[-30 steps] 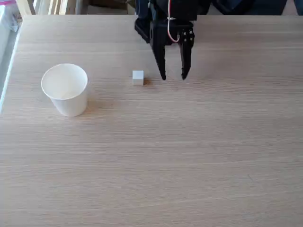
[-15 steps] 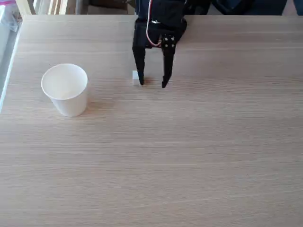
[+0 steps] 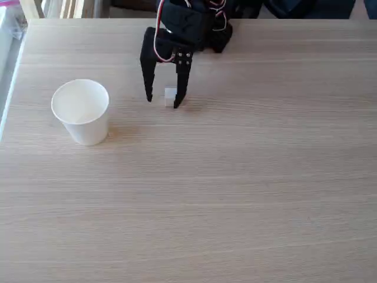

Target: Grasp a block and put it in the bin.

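The block (image 3: 170, 96), a tiny white cube, rests on the wooden table near the back centre in the fixed view. My black gripper (image 3: 163, 102) hangs over it with fingers pointing down and open. The right finger (image 3: 181, 88) stands against the cube's right side and partly covers it; the left finger (image 3: 147, 82) is a little way off to the cube's left. The bin (image 3: 82, 111), a white paper cup, stands upright at the left, well apart from the gripper.
The light wooden table (image 3: 212, 188) stretches wide toward the front and right. The arm's black body with red and white wires (image 3: 191, 23) sits at the back edge. A pale frame runs along the far left edge (image 3: 9, 71).
The gripper has swung leftward from the cube's right side, so its open fingers now straddle the cube. Cube and cup have not moved.
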Action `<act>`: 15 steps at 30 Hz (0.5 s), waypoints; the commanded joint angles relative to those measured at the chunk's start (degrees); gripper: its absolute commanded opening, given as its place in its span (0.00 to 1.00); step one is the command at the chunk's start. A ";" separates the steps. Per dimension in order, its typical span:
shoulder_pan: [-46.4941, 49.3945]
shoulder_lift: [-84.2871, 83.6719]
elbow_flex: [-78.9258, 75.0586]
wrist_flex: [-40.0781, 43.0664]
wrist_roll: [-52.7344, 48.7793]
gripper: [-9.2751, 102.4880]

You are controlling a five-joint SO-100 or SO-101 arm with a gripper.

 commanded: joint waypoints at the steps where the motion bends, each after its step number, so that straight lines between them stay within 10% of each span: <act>1: 1.05 -1.23 -2.72 -0.26 -0.70 0.33; 15: 0.53 -1.23 -2.46 0.79 -4.31 0.33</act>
